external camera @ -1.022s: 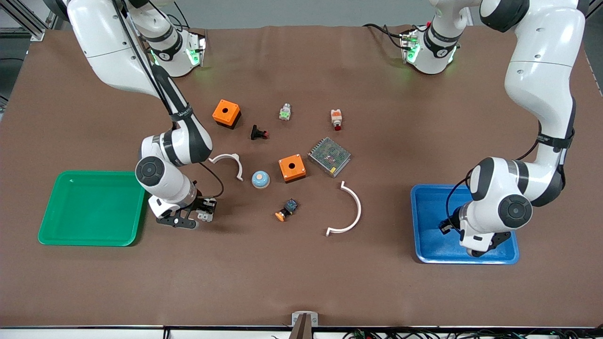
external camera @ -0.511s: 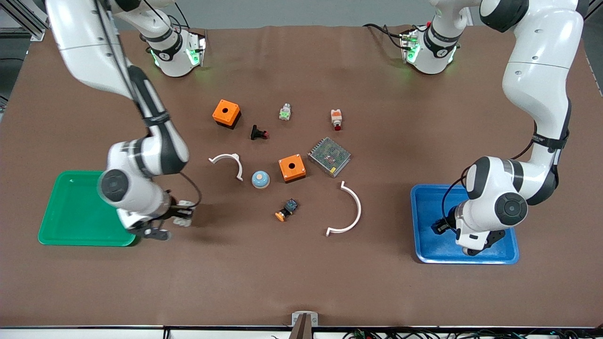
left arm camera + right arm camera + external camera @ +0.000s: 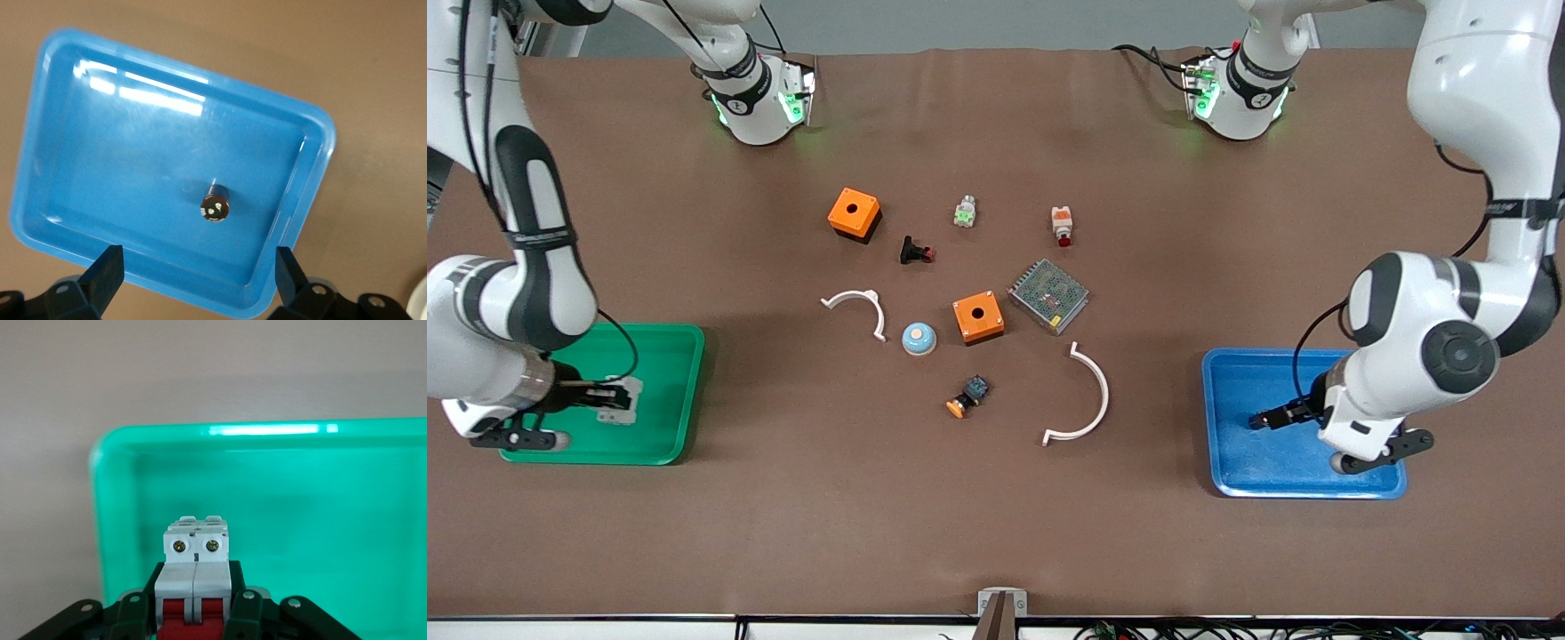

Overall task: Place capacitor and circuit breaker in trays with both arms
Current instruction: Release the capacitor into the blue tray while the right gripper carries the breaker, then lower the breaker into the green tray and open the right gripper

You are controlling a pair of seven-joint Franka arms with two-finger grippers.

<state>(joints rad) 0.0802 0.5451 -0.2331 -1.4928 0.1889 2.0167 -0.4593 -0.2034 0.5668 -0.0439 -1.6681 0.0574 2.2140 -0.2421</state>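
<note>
Your right gripper (image 3: 193, 613) pinches the circuit breaker (image 3: 195, 570) by its lower body, screw terminals pointing away from the wrist, and hangs over the green tray (image 3: 660, 427). In the front view the circuit breaker (image 3: 617, 397) sits inside the tray's outline, so I judge this half nearly done: you only need to lower and let go.

Your left gripper (image 3: 197, 277) has its fingers spread wide with nothing between them, and it hovers over the blue tray (image 3: 53, 133). The capacitor (image 3: 215, 203) stands on its end on that tray's floor, clear of both fingers, so that half looks finished. In the front view the left gripper (image 3: 1280, 416) is over the blue tray (image 3: 1227, 480); the capacitor is too small to pick out there.

Counting what is on the surface (image 3: 996, 533):
- two trays, one green and one blue
- two orange button boxes (image 3: 854, 213), (image 3: 977, 316)
- two white curved clips (image 3: 860, 306), (image 3: 1085, 400)
- one meshed power supply (image 3: 1048, 295)
- one blue-topped dome (image 3: 918, 338)
- one black button with a red tip (image 3: 915, 252)
- one orange-capped black-and-blue button (image 3: 967, 396)
- one grey-and-green part (image 3: 964, 212)
- one white-and-orange part (image 3: 1061, 224)

There is one capacitor and one circuit breaker.
</note>
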